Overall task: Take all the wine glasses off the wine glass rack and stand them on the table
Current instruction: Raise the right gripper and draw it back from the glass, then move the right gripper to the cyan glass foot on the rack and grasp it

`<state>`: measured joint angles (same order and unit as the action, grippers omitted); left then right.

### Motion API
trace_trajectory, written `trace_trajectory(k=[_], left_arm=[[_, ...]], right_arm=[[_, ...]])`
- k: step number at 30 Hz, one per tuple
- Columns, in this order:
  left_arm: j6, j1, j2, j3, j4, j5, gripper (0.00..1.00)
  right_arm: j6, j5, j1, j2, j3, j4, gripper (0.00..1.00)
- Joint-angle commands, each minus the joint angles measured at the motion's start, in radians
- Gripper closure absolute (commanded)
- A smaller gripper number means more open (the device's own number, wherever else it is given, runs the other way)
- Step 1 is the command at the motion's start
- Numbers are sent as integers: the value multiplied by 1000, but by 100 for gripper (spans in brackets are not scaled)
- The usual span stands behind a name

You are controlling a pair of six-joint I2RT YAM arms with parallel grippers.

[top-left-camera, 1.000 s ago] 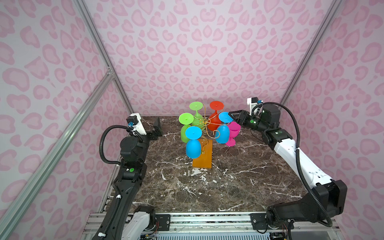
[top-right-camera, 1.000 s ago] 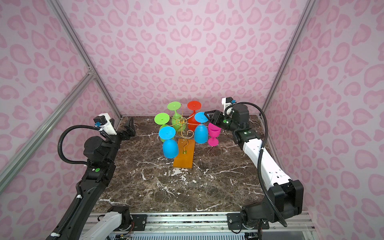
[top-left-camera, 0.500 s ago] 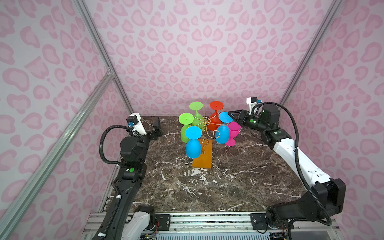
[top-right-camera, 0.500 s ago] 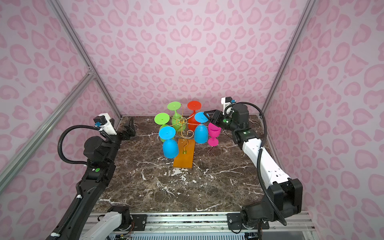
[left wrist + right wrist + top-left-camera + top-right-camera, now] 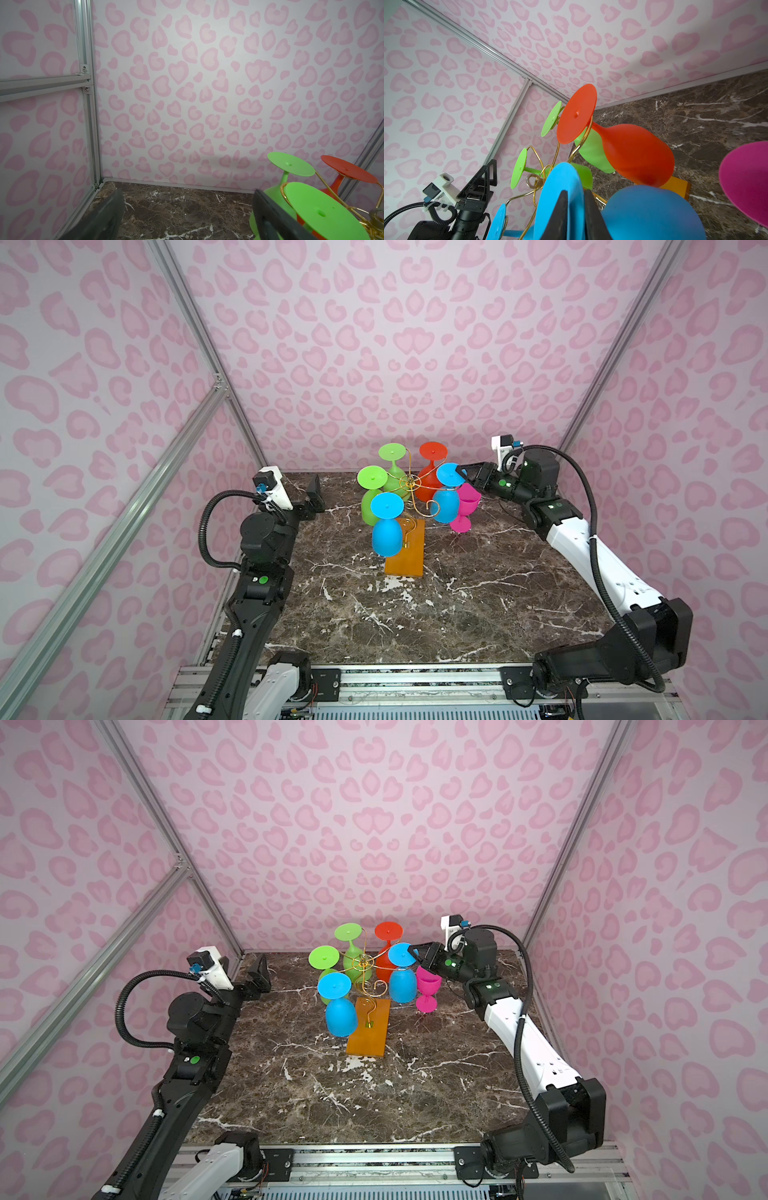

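Note:
The wine glass rack, gold wire on an orange-brown base, stands at the back middle of the marble table. Several glasses hang upside down from it. My right gripper is closing on the flat foot of the blue wine glass on the rack's right side; the foot's edge sits between both fingers. My left gripper hangs open and empty at the back left, apart from the rack.
A magenta glass stands upright on the table just under my right gripper. A second blue glass, two green glasses and a red glass hang on the rack. Pink walls enclose the back and sides.
My right gripper's jaws are closing onto the blue glass's foot. The left arm has not moved.

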<state>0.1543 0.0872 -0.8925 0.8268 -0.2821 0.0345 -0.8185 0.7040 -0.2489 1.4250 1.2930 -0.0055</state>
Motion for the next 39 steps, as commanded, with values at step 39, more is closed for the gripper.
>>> trace_trajectory(k=[39], left_arm=[[-6,-1,11,-5,-15,6,3]], right_arm=[[-195,54,3,-45,-46,203,100]])
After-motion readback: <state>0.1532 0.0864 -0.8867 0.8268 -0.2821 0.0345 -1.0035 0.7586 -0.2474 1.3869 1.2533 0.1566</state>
